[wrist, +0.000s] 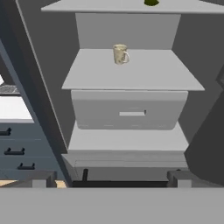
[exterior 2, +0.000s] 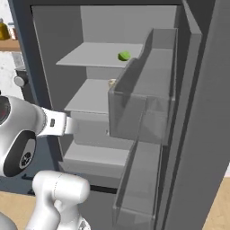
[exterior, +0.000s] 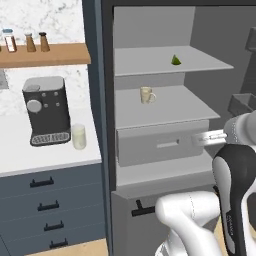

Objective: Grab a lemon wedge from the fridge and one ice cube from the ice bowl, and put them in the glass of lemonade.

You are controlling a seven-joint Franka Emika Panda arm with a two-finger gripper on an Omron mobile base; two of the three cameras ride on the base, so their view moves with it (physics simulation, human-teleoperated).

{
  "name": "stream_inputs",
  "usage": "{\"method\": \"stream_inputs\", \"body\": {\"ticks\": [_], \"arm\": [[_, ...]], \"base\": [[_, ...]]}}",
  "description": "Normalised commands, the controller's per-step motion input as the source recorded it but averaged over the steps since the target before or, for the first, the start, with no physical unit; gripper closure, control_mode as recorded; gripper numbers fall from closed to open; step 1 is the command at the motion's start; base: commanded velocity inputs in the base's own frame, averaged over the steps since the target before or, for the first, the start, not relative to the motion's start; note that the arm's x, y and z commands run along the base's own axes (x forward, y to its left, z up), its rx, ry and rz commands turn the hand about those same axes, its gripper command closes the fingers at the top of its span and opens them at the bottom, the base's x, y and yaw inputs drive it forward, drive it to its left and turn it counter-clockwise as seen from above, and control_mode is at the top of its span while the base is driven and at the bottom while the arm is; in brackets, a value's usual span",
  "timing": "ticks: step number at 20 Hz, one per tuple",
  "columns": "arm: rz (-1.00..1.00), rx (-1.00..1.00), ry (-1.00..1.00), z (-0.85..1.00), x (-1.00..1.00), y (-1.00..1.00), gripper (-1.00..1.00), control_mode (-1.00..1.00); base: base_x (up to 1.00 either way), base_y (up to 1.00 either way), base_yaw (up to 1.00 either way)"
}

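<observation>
Pincer (wrist: 109, 177) spread wide, empty, facing into open fridge (exterior: 200, 30). Nearest ahead: grey drawer (wrist: 129, 109). Above it, beige mug (wrist: 120, 54) on middle shelf. Farther up, green lemon wedge (exterior: 176, 60) on top shelf. Glass of lemonade (exterior: 78, 136) on counter (exterior: 45, 155), beside coffee machine (exterior: 46, 110).

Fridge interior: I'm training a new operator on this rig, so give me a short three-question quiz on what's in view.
1. True or false: the fridge door stands open.
2. What sits on the top shelf? A) beige mug B) green lemon wedge C) bottle
3. Fill in: beside the coffee machine on the counter stands the ____.

Key: 1 true. 2 B: the lemon wedge; the mug stands one shelf lower. 3 glass of lemonade.
</observation>
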Motion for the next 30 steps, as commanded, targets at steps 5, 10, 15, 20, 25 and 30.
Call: {"method": "stream_inputs", "body": {"ticks": [5, 10, 15, 20, 25, 30], "arm": [[0.00, 0.00, 0.00, 0.00, 0.00, 0.00, -1.00, 1.00], [0.00, 0.00, 0.00, 0.00, 0.00, 0.00, -1.00, 1.00], [0.00, 0.00, 0.00, 0.00, 0.00, 0.00, -1.00, 1.00], [0.00, 0.00, 0.00, 0.00, 0.00, 0.00, -1.00, 1.00], [0.00, 0.00, 0.00, 0.00, 0.00, 0.00, -1.00, 1.00], [0.00, 0.00, 0.00, 0.03, 0.52, 0.00, -1.00, -1.00]], "base": [[0.00, -0.31, -0.01], [0.08, -0.25, -0.02], [0.04, -0.35, -0.03], [0.06, -0.22, -0.02], [0.38, 0.00, 0.00], [0.00, 0.00, 0.00]]}}
